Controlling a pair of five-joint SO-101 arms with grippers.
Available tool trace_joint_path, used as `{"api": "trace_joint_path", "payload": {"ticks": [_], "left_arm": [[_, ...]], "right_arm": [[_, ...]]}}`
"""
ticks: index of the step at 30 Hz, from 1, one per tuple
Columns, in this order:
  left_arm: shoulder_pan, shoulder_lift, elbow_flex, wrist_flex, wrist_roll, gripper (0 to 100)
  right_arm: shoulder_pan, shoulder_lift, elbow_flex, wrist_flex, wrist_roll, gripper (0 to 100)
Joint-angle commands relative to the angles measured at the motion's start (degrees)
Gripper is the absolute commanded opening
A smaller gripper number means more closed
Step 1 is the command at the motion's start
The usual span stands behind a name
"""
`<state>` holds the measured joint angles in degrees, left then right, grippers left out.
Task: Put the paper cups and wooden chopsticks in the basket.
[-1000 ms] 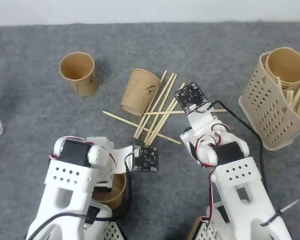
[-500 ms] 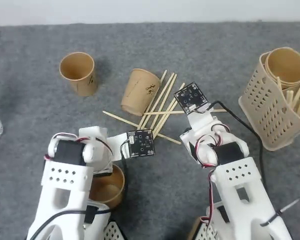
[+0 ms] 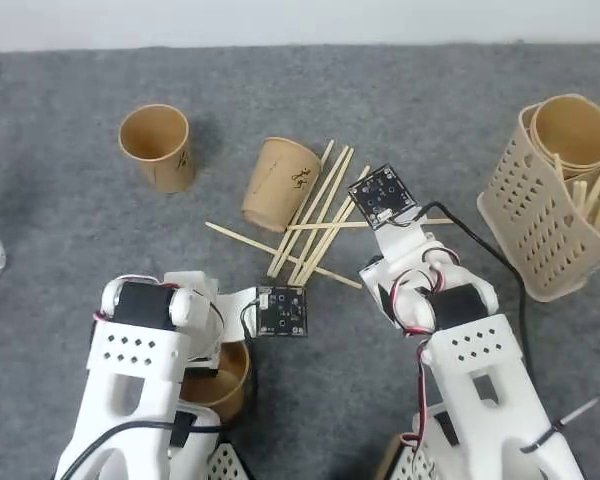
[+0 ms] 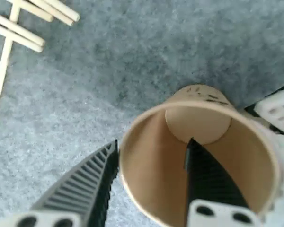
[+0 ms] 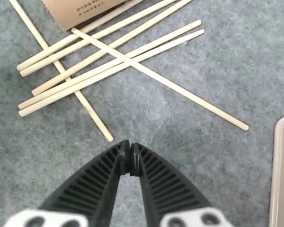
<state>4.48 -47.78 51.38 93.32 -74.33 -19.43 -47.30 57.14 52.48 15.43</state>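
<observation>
The paper cup (image 4: 199, 118) is plain brown card with a round open mouth and small dark marks on its outer wall. The left claw (image 4: 153, 143) straddles its wall, one finger inside and one outside. Since half a second ago the claw has drawn back toward the arm's base (the right claw (image 5: 130, 146), pressed shut on nothing, has not stirred). Pale wooden chopsticks (image 5: 109, 61) lie crisscrossed just ahead of the right claw on grey carpet (image 3: 430, 110). The basket (image 3: 525, 215) stands well off to its side.
</observation>
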Motion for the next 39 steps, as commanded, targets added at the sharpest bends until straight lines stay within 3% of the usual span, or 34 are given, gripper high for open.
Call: {"api": "trace_joint_path", "payload": {"ticks": [1, 3, 7, 14, 19, 24, 32, 36, 39], "left_arm": [[-0.3, 3.4, -0.1, 1.4, -1.1, 23], [-0.3, 8.5, -0.7, 1.4, -1.1, 20], [-0.6, 18.2, -4.7, 1.1, -1.1, 0], [-1.9, 20.7, -15.2, 5.0, -0.4, 1], [-1.5, 20.8, -24.5, 5.5, 5.9, 1], [-1.3, 21.4, -27.7, 4.5, 6.5, 1], [-1.4, 21.5, -18.2, -7.8, 7.2, 1], [-1.5, 21.4, -16.3, -15.1, 14.5, 2], [-1.5, 21.1, -16.7, -17.7, 18.6, 10]], "right_arm": [[0.7, -1.3, 0.2, -1.2, -0.1, 0.7], [0.6, -1.3, 1.0, -2.0, -0.1, 0.7], [0.6, -1.3, 1.8, -3.5, -0.1, 0.7], [0.6, -1.4, 2.0, -3.6, -0.1, 0.7], [0.6, -1.4, 2.0, -3.6, -0.1, 0.7], [0.7, -1.5, 1.9, -3.6, -0.4, 0.7], [0.7, -1.5, 1.9, -3.4, -0.5, 0.7], [0.7, -1.5, 1.9, -3.5, -0.5, 0.9], [0.7, -1.5, 1.9, -3.6, -2.0, 0.9]]}}
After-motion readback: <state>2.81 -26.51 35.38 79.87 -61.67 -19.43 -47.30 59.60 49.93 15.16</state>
